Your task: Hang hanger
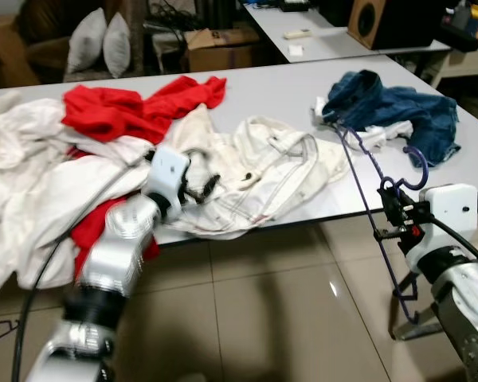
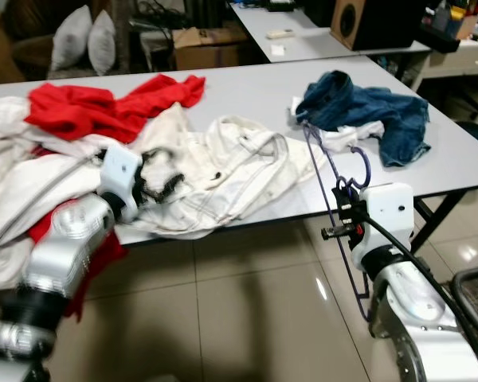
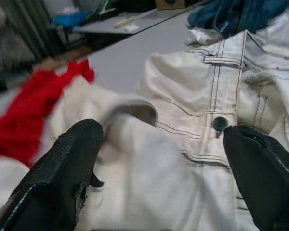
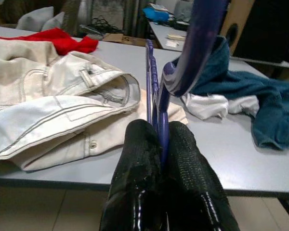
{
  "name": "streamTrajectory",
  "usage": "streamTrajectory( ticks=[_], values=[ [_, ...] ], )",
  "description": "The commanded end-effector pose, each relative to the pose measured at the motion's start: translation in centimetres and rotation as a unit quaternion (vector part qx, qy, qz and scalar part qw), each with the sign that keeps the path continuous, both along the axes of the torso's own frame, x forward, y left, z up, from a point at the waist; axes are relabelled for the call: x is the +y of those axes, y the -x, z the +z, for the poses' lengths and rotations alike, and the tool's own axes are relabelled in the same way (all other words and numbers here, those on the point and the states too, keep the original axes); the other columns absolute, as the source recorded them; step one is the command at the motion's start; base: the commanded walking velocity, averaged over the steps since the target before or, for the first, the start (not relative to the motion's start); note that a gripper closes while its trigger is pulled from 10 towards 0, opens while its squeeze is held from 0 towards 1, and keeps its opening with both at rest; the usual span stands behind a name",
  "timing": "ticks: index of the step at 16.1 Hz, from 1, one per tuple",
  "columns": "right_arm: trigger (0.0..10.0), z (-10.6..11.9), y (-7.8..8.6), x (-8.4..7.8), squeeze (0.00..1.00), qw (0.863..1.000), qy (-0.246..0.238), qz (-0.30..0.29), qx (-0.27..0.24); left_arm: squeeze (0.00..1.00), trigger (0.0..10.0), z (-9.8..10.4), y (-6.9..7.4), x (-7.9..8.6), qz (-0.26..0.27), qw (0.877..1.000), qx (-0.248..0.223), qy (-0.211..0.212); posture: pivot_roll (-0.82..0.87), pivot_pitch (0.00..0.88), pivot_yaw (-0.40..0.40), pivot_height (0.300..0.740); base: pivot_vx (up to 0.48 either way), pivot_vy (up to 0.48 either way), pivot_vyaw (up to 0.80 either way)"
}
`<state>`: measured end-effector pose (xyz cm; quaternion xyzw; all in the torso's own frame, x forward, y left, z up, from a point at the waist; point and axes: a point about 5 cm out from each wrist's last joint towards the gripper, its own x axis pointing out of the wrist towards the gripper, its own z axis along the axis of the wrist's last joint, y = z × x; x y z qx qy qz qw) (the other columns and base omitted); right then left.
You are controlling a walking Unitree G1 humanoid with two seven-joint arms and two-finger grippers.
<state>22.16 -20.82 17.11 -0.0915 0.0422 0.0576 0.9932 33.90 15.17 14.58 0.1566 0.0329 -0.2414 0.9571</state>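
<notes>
Two tools are seen at the grey worktop [image 1: 271,87]. A purple hanger [image 1: 365,185] is clamped between the closed fingers [image 4: 139,159] of the right tool [image 1: 393,213], held beyond the worktop's front edge, its far end in the air, clear of the blue denim garment [image 1: 398,107]. The left tool [image 1: 197,187] is spread wide above the white trousers [image 1: 263,171], nothing gripped. Red clothing [image 1: 135,107] lies behind.

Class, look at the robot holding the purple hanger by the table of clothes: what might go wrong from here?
1. The right gripper pinches the thin purple hanger at one spot, so it may twist or slip.
2. The hanger's far end is in the air, clear of the blue denim garment; a sideways swing may snag and drag it.
3. The left gripper hangs open over the white trousers, which may bunch when grabbed.
</notes>
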Motion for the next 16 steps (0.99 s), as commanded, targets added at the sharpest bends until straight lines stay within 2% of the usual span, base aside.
streamTrajectory(
  ticks=[1, 2, 3, 4, 5, 6, 7, 10, 16],
  values=[
    [10.0, 0.1, 0.0, -0.1, 0.0, 1.0, 0.008, 0.007, 0.004, 1.0, 10.0, -0.3, -0.1, -0.8, -0.036, 0.999, 0.009, -0.033, -0.03, 0.0, 0.046, 0.74, 0.0, 0.0, 0.0],
    [10.0, 0.1, 0.1, -0.3, 0.0, 1.0, 0.017, 0.011, 0.008, 0.04, 10.0, -0.9, -0.4, -1.1, -0.061, 0.995, 0.027, -0.069, -0.03, 0.0, 0.053, 0.74, 0.0, 0.0, 0.0],
    [10.0, 0.1, 0.2, -0.4, 0.0, 1.0, 0.019, 0.011, 0.009, 0.04, 10.0, -1.1, -0.5, -1.1, -0.063, 0.994, 0.029, -0.079, -0.03, 0.0, 0.054, 0.74, 0.0, 0.0, 0.0],
    [10.0, 0.0, 0.3, -0.6, 0.0, 1.0, 0.024, 0.011, 0.012, 0.0, 10.0, -1.2, -1.2, -0.9, -0.041, 0.994, 0.023, -0.098, -0.04, 0.0, 0.057, 0.74, 0.0, 0.0, 0.0],
    [10.0, 0.0, 0.3, -0.6, 0.0, 1.0, 0.025, 0.011, 0.012, 0.0, 8.0, -1.2, -1.4, -0.8, -0.031, 0.993, 0.019, -0.109, -0.04, 0.0, 0.057, 0.74, 0.0, 0.0, 0.0],
    [10.0, 0.0, 0.4, -0.5, 0.0, 1.0, 0.025, 0.011, 0.012, 0.0, 3.1, -1.1, -1.9, -0.5, -0.004, 0.993, 0.006, -0.118, -0.04, 0.0, 0.062, 0.74, 0.0, 0.0, 0.0],
    [10.0, 0.0, 0.4, -0.5, 0.0, 1.0, 0.025, 0.011, 0.012, 0.0, 0.1, -0.9, -2.1, -0.4, 0.012, 0.993, -0.001, -0.113, -0.04, 0.0, 0.063, 0.74, 0.0, 0.0, 0.0],
    [10.0, -0.2, 0.6, -0.3, 0.0, 1.0, 0.024, 0.014, 0.015, 0.0, 0.0, -0.5, -2.7, -0.4, 0.03, 0.996, -0.005, -0.082, -0.04, 0.0, 0.063, 0.74, 0.0, 0.0, 0.0],
    [10.0, -0.3, 0.6, -0.2, 0.0, 0.999, 0.027, 0.016, 0.018, 0.0, 0.0, -1.4, -2.9, -0.6, 0.018, 0.995, 0.019, -0.094, -0.04, 0.0, 0.065, 0.74, 0.0, 0.0, 0.0]
  ],
)
